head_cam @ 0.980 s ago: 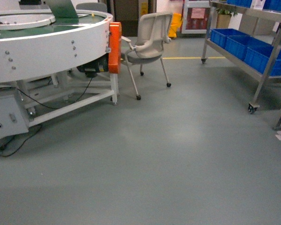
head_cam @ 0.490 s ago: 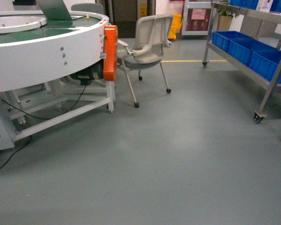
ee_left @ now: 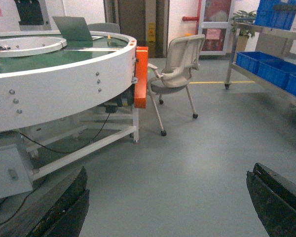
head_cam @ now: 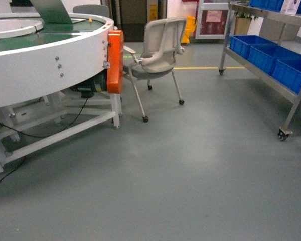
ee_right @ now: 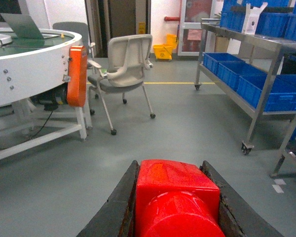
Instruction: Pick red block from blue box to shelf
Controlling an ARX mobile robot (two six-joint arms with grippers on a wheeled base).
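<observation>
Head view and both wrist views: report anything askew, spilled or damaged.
Nothing stands out. The floor shows no spill, the chair stands upright beside the round conveyor table, the blue crates sit squarely on the shelf, and the red block sits held between the right jaws.

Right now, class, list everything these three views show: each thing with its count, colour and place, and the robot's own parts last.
red block: one, glossy red, clamped between the right gripper's fingers, stud toward the camera.
shelf: one, stainless steel on castors, right side of the room.
crates: several, bright blue, on the shelf's tiers.
round conveyor table: one, white with green top, left.
orange guard: one, on the table's edge.
laptop: one, grey, on the table.
chair: one, pale grey, beside the table; a second grey chair behind it.
mop bucket: one, yellow, far wall.
left gripper: black, open, empty.
right gripper: black, shut on the block.
</observation>
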